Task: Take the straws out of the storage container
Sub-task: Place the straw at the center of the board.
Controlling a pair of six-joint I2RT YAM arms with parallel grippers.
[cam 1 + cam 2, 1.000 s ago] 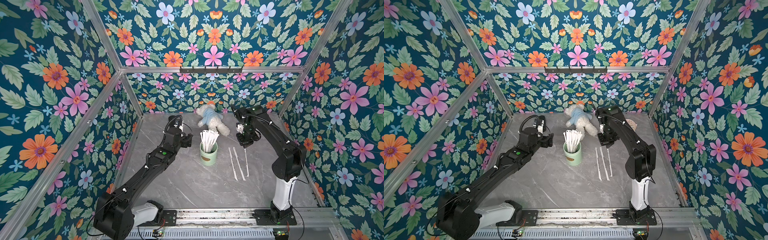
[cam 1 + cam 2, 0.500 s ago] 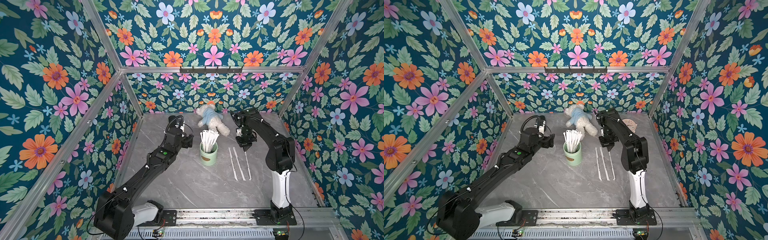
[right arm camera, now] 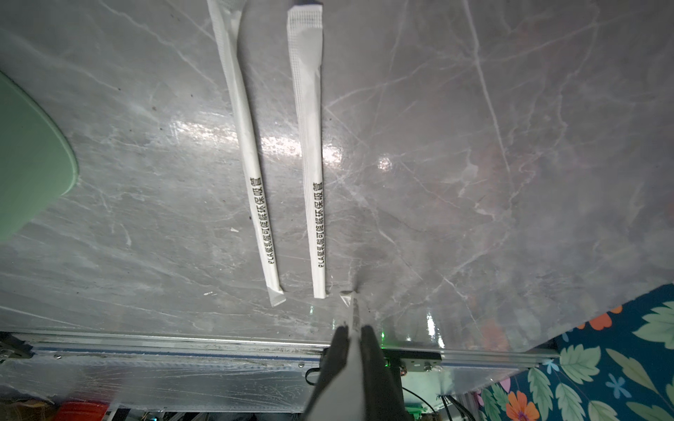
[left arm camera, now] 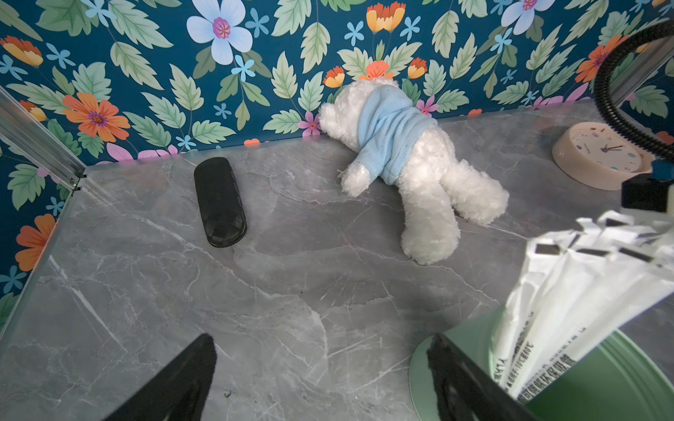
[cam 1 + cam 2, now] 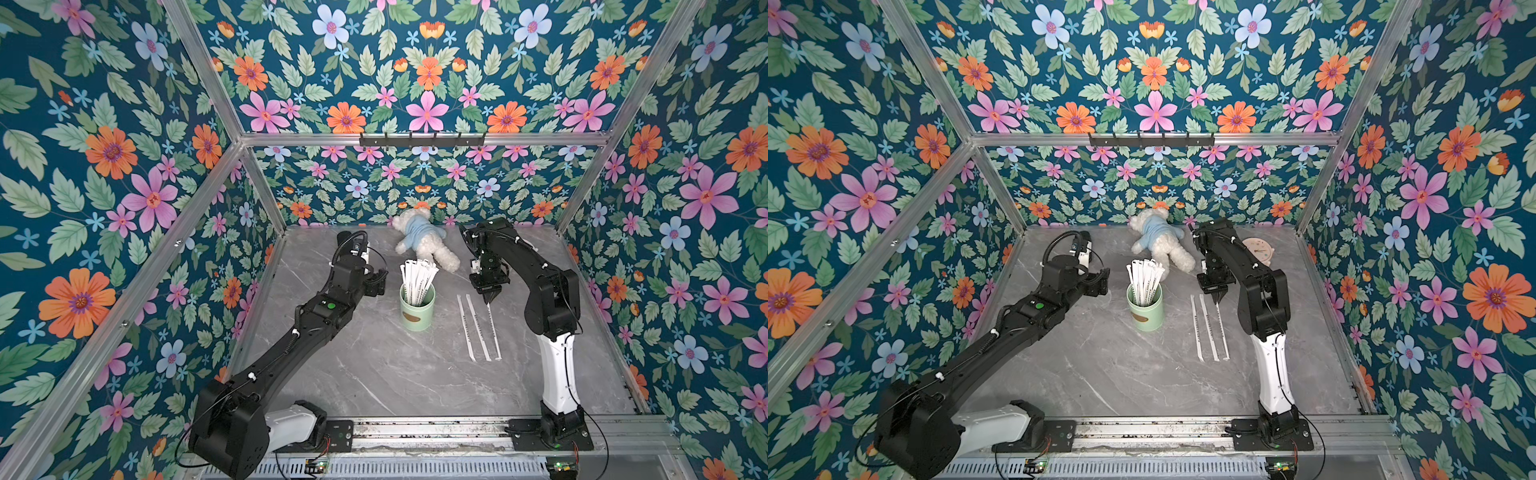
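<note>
Straws, white paper-wrapped [image 5: 417,278]: most upright in mint-green cylindrical cup [image 5: 417,316], three flat on grey marble surface [image 5: 374,374] | right pincer [image 3: 353,330] clamps one straw's end; left pincer [image 4: 317,382] gapes beside cup | likely light, flimsy, slick: you pinch one top end.

Body check: two arms, same make.
My left arm [image 5: 291,345] and right arm [image 5: 548,299] are built of matte black, boxy links with rounded joints. The lowest link of each is a white shell [image 5: 557,374] on a black base plate [image 5: 523,428], fixed to a silver rail [image 5: 415,430]. A green lamp [image 5: 331,306] glows on the left arm. Thin black cables run along the links, pinned by white ties [image 5: 251,375]. A ribbed black hose [image 5: 349,245] sits at the left wrist. My left claw [image 4: 320,339] and right claw [image 3: 353,328] have black fingers tapering to narrow tips.
</note>
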